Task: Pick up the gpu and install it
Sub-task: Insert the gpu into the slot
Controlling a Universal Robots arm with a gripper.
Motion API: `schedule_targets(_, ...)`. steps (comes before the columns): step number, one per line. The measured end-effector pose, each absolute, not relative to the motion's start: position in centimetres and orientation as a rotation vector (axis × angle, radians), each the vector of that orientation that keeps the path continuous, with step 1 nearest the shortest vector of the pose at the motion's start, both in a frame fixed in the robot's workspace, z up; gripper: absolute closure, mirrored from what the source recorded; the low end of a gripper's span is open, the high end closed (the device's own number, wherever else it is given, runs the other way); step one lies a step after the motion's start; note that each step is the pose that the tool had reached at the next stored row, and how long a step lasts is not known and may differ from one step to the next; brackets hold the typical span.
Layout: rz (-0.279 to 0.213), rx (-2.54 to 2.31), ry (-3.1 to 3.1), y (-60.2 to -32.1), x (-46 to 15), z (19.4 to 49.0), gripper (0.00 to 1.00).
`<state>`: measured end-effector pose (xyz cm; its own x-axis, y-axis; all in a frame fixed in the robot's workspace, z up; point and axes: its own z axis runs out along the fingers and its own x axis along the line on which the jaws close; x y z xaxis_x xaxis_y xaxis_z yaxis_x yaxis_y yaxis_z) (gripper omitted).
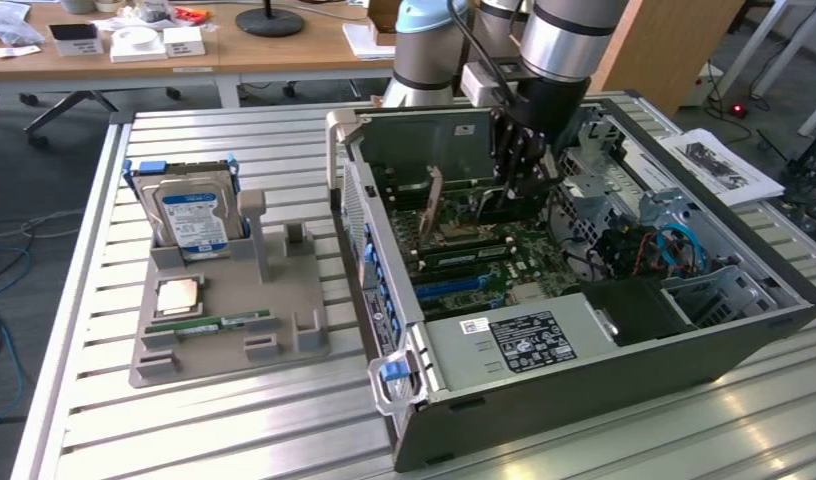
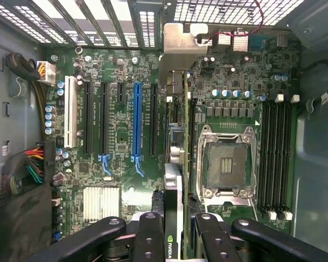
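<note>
My gripper [image 1: 522,190] reaches down inside the open computer case [image 1: 728,330] and is shut on the gpu [image 1: 482,207]. In the wrist view the gpu [image 2: 174,180] appears edge-on between the black fingers [image 2: 147,234]. Its silver end bracket [image 2: 177,49] points toward the case's slotted rear wall. The card hangs above the green motherboard [image 2: 115,164], over the strip between the black expansion slot [image 2: 153,120] and the CPU socket [image 2: 227,164]. A blue slot [image 2: 136,120] lies further off to the side. I cannot tell whether the card's lower edge touches a slot.
On the exterior view's left, a grey holder [image 1: 228,330] on the slatted table carries a hard drive [image 1: 192,215], a RAM stick [image 1: 228,324] and a CPU [image 1: 179,295]. Inside the case are the power supply [image 1: 528,340], a drive cage [image 1: 608,170] and cable bundles [image 2: 27,164].
</note>
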<state>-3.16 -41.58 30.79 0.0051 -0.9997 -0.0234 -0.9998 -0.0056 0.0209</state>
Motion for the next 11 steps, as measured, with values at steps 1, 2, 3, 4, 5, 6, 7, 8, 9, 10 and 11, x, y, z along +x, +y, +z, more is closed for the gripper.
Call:
schedule_targets(1,0.048,-2.225,2.213,-41.6,-3.2,30.6,0.73)
schedule_targets(2,0.047,-2.225,2.213,-41.6,-3.2,30.5,0.73)
schedule_targets(3,0.046,-2.224,2.213,-41.6,-3.2,30.4,0.73)
schedule_targets(4,0.045,-2.224,2.212,-41.6,-3.2,30.2,0.73)
schedule_targets(5,0.043,-2.223,2.211,-41.6,-3.2,30.0,0.73)
schedule_targets(6,0.042,-2.223,2.211,-41.6,-3.2,29.9,0.73)
schedule_targets(7,0.040,-2.222,2.210,-41.6,-3.2,29.7,0.73)
schedule_targets(8,0.038,-2.221,2.209,-41.6,-3.2,29.6,0.73)
schedule_targets(9,0.036,-2.220,2.208,-41.6,-3.3,29.4,0.73)
schedule_targets(10,0.034,-2.219,2.207,-41.6,-3.3,29.3,0.73)
schedule_targets(11,0.033,-2.219,2.207,-41.6,-3.3,29.1,0.73)
